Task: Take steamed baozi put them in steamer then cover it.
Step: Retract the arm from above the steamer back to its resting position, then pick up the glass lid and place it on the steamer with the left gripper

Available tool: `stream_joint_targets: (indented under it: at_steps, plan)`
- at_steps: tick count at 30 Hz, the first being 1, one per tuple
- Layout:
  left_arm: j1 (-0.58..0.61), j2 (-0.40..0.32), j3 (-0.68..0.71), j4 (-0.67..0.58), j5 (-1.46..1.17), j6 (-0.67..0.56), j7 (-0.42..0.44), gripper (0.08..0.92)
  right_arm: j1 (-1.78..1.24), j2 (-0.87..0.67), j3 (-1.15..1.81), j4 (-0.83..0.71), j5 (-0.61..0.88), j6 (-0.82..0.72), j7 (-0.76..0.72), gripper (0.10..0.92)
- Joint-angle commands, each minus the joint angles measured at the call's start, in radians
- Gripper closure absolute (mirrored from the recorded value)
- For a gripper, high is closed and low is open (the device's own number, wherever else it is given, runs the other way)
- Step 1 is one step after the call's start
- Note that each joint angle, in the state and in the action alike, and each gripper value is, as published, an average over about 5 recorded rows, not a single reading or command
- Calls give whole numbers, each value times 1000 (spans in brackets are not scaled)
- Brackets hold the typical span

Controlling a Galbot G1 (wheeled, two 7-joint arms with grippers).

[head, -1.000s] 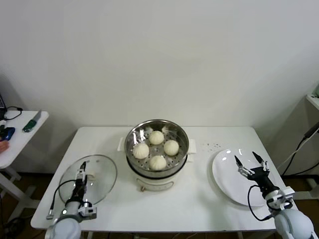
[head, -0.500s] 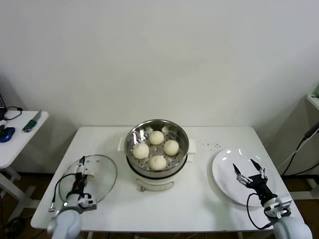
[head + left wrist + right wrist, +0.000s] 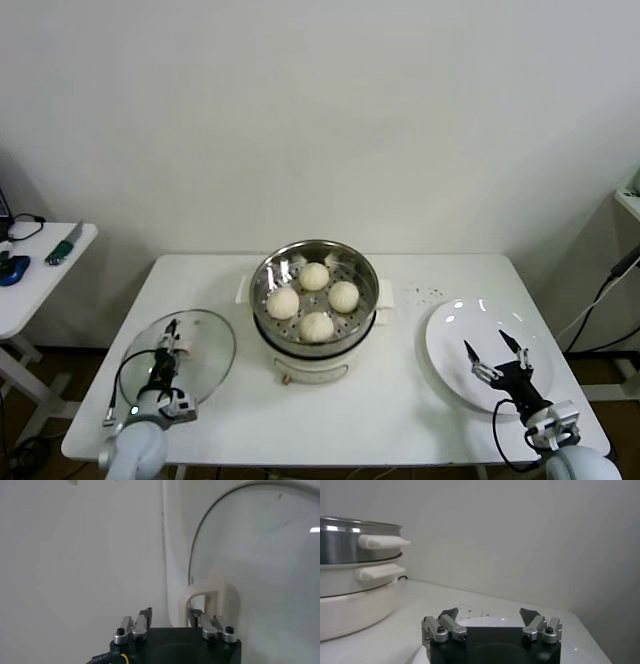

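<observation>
The steamer (image 3: 268,275) stands mid-table on its white pot base (image 3: 315,368), uncovered. Four steamed baozi (image 3: 317,326) lie inside it. The cover (image 3: 205,350) lies flat on the table to the left, with its white bar handle (image 3: 177,347) up. My left gripper (image 3: 165,345) is open just over the cover. In the left wrist view one of the left gripper's (image 3: 170,614) fingers is next to the handle (image 3: 205,592), and nothing is held. My right gripper (image 3: 488,345) is open and empty above the white plate (image 3: 450,330).
The steamer's side handles (image 3: 382,541) and pot base (image 3: 355,605) show in the right wrist view. Dark crumbs (image 3: 425,293) dot the table behind the plate. A small side table (image 3: 40,262) with loose items stands far left. A cable (image 3: 608,290) hangs at the right.
The left gripper has edged farther out over the cover. The right gripper has shifted slightly over the plate, still open. The steamer, baozi and cover have not moved.
</observation>
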Motion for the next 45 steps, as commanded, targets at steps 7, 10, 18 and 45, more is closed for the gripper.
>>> stream_joint_targets:
  at_steps: [7, 10, 18, 45]
  plan:
    - [1, 5, 4, -3, -35, -23, -6, 702, 2, 20, 2, -10, -39, 13, -10, 203]
    - [10, 8, 6, -20, -43, -19, -7, 787, 2, 23, 4, -11, -41, 16, -13, 203]
    - [78, 31, 6, -173, -80, 40, -18, 842, 4, 18, 10, -15, -41, 21, -18, 203]
    - [234, 298, 149, -755, -97, 597, 34, 842, 151, -72, -102, -64, -82, -12, 17, 203]
